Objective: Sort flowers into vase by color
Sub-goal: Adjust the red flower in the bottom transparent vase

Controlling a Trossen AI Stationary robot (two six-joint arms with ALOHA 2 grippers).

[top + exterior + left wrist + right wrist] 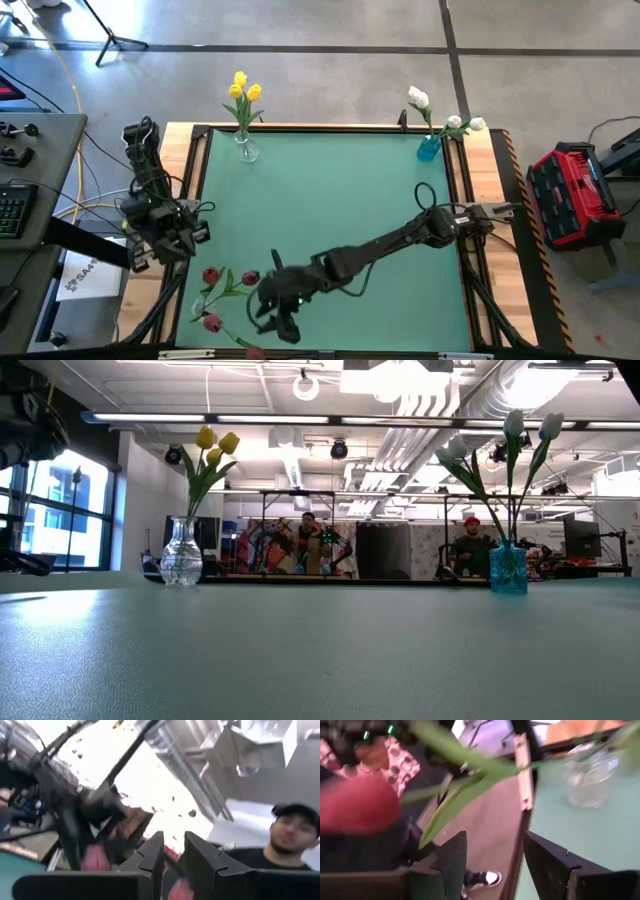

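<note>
The right gripper (277,325) reaches across the green surface (340,200) to its near left corner, raised beside the dark red tulips (228,292) standing in a clear glass vase there; three red heads show beside it, a fourth at the very edge. In the right wrist view its jaws stand apart, with a blurred red tulip head (357,805) and long green leaves (455,785) just ahead of them; whether anything sits between the jaws I cannot tell.

The left gripper (170,240) is in motion off the left edge of the surface; its wrist view shows the jaws nearly together, a narrow gap between them, nothing clearly held.

At the far edge, the yellow tulips (243,92) stand upright in a clear glass vase (246,148); the white tulips (440,115) lean in a blue vase (429,148) toward the right corner.

Two people (470,550) sit in the room beyond the surface.
</note>
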